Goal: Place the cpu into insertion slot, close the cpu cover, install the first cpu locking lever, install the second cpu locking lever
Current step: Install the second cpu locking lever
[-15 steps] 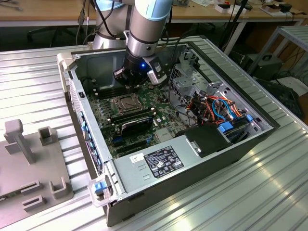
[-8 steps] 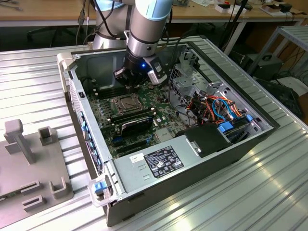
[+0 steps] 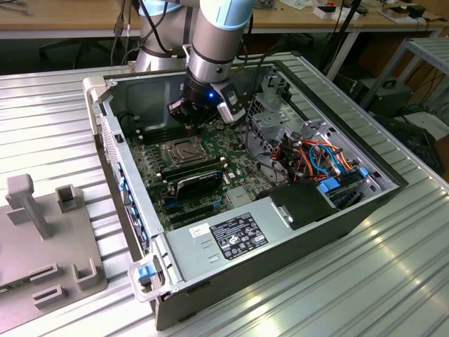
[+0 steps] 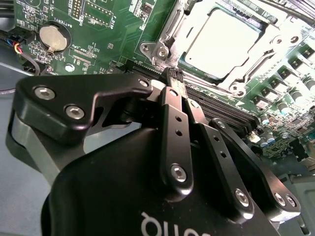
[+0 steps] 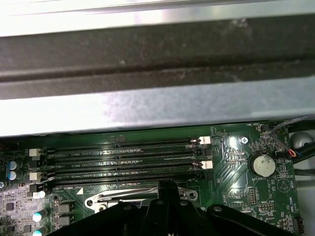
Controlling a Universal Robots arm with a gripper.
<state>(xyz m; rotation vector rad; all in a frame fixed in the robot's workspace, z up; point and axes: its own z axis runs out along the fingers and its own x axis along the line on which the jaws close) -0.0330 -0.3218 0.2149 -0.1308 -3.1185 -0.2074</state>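
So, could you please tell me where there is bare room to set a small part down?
Bare ribbed table top lies on the exterior view's left, between the computer case and the grey fixture block, and again along the front. Inside the case it is crowded: motherboard, cables, the claw.

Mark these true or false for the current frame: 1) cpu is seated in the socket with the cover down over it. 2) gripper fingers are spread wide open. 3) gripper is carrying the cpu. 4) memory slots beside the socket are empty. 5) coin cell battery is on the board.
1) True. In the second wrist view the cpu lies in the insertion slot with the cpu cover flat around it.
2) False. The gripper has its fingers closed together.
3) False. The fingers hold nothing; the cpu sits in the socket.
4) True. The memory slots in the first wrist view hold no sticks.
5) True. The coin cell battery sits on the motherboard.
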